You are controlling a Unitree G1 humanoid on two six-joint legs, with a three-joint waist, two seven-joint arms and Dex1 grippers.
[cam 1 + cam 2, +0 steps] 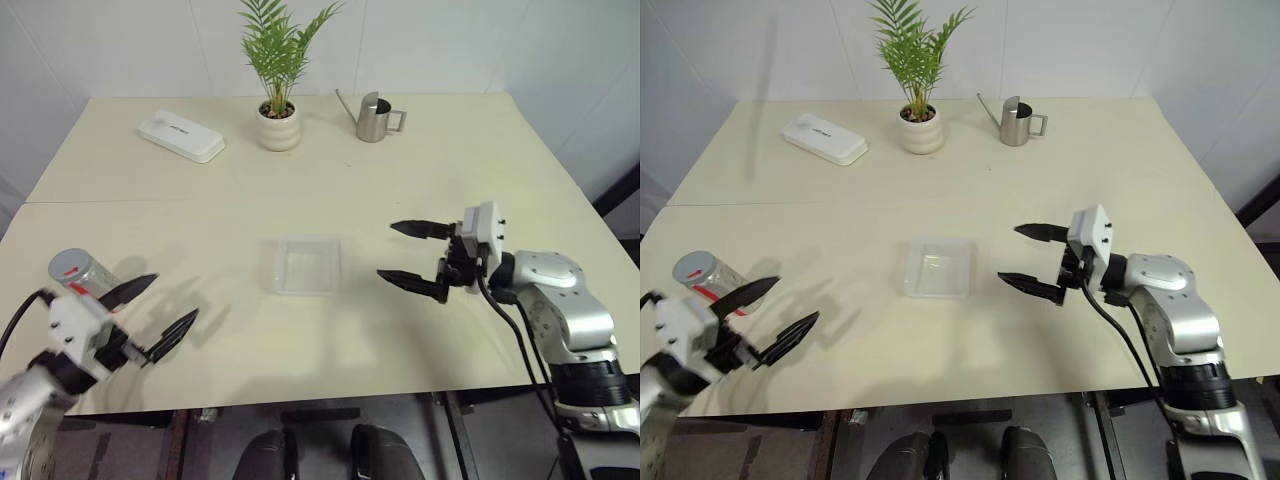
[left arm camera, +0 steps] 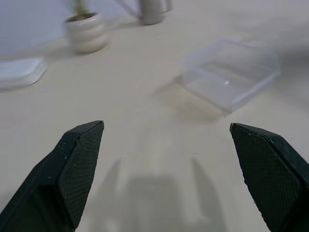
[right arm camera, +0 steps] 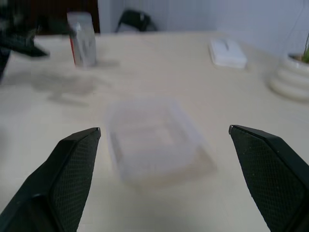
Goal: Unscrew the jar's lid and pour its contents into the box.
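Writing shows nowhere that I can read; the jar (image 1: pixel 78 271) carries only a red mark on its lid (image 1: pixel 68 265) and a red stripe on its side. From my head camera, that silvery cylinder stands at the near left of the pale matte table (image 1: pixel 420 180), just beyond my left gripper (image 1: pixel 150 312), whose two black fingers are spread wide and hold nothing. The box (image 1: pixel 306 264), shallow clear plastic with rounded corners, sits mid-table. My right gripper (image 1: pixel 405 255) hovers just right of it, equally wide, empty. Far off stand a ribbed white plant pot (image 1: pixel 279 127), a steel watering can (image 1: pixel 374 118) and a flat white case (image 1: pixel 181 135).

Left wrist: textured fingertips (image 2: pixel 79 159) apart, box (image 2: pixel 231 72) ahead.

Right wrist: pads (image 3: pixel 72 164) apart, box (image 3: pixel 154 140) between them, jar (image 3: pixel 82 38) beyond.
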